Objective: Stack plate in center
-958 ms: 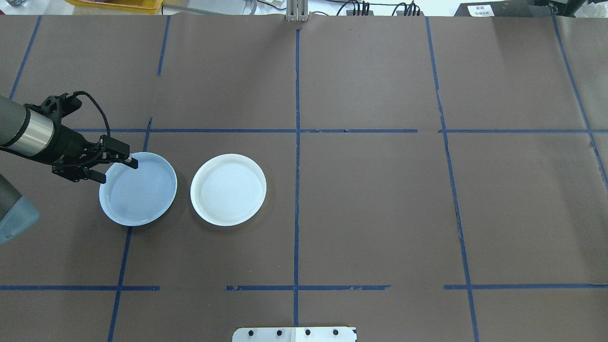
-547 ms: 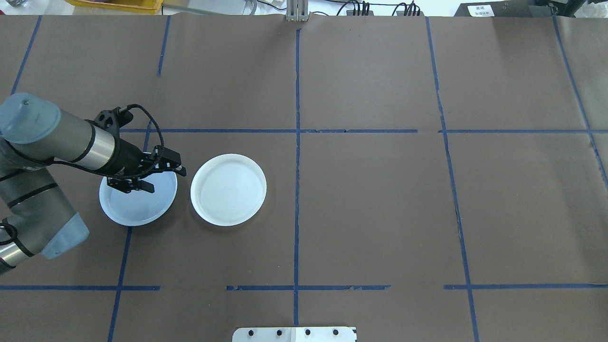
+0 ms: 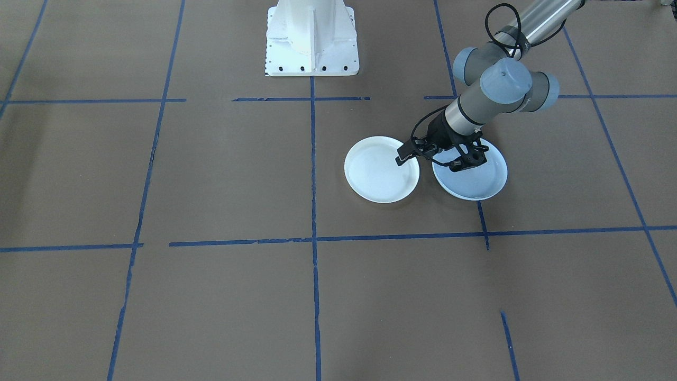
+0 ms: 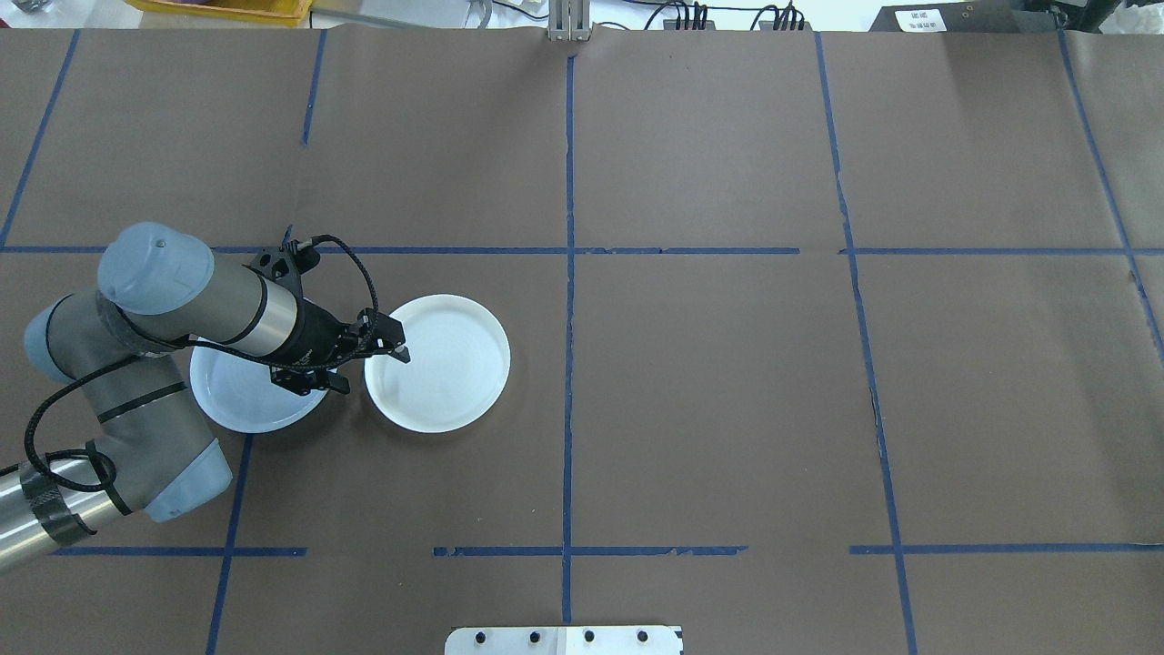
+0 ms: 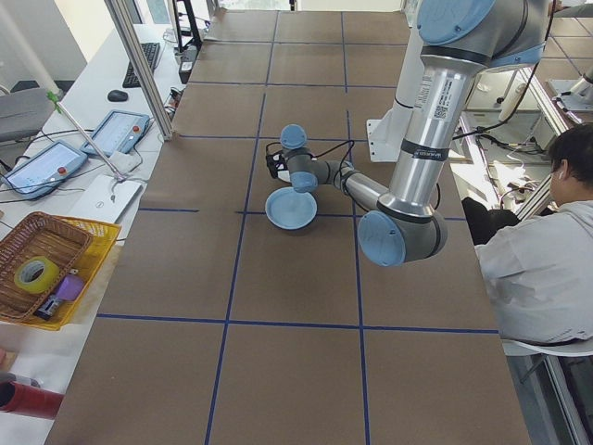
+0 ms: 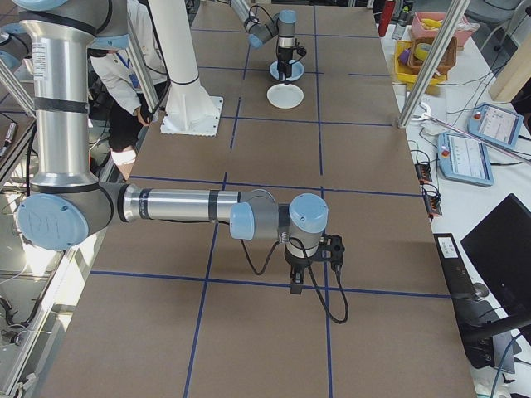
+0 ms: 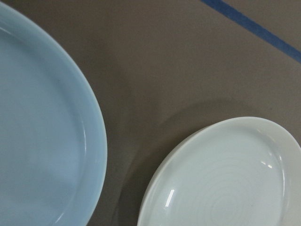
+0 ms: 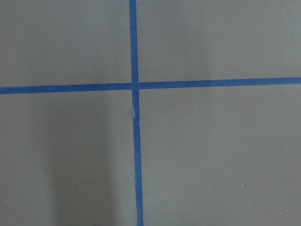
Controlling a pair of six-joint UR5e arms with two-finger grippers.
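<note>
On the brown paper-covered table (image 4: 691, 382), the smooth pale blue round plate (image 4: 238, 405) lies just beside the bright white round plate (image 4: 446, 368), to its left in the overhead view, apart. The left gripper (image 4: 368, 364) hangs over the gap between them.

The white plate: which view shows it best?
The overhead exterior view: the white plate shows whole, only its left rim under the left gripper. The front-facing view shows it smaller, the left wrist view only part. In the exterior right view it is tiny; in the exterior left view I cannot make it out.
</note>
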